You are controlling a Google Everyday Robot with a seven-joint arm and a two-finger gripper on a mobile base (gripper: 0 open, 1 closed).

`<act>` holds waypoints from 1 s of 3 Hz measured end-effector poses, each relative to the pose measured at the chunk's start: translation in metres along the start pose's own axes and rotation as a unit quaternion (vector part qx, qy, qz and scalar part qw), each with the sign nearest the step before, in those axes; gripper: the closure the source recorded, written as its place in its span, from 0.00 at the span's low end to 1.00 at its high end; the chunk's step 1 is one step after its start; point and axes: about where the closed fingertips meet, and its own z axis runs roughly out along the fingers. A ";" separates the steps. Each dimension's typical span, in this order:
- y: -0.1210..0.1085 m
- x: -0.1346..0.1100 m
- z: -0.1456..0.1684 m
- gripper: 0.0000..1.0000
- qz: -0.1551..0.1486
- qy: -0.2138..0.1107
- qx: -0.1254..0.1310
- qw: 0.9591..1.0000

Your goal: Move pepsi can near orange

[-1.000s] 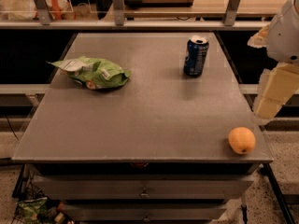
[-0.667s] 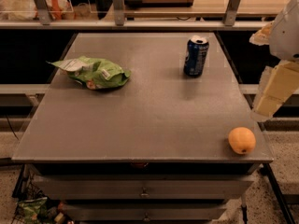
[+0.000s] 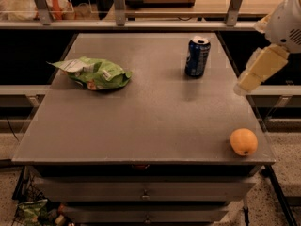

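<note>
The pepsi can (image 3: 197, 56), dark blue with a silver top, stands upright at the back right of the grey table (image 3: 150, 112). The orange (image 3: 243, 141) lies near the table's front right corner, well apart from the can. My gripper (image 3: 259, 70) shows at the right edge of the view as a cream-coloured part under a white arm joint, beyond the table's right side. It is to the right of the can and above the orange, touching neither.
A green snack bag (image 3: 94, 73) lies on the left part of the table. A shelf with metal posts (image 3: 233, 4) runs behind the table. Drawers (image 3: 143, 192) sit below the front edge.
The gripper and arm at the right edge have shifted slightly. The can, the orange and the bag have not moved.
</note>
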 end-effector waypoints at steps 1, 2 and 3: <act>-0.039 -0.010 0.020 0.00 0.046 -0.049 0.005 0.998; -0.072 -0.026 0.043 0.00 0.085 -0.101 -0.013 0.991; -0.092 -0.046 0.067 0.00 0.100 -0.128 -0.034 0.986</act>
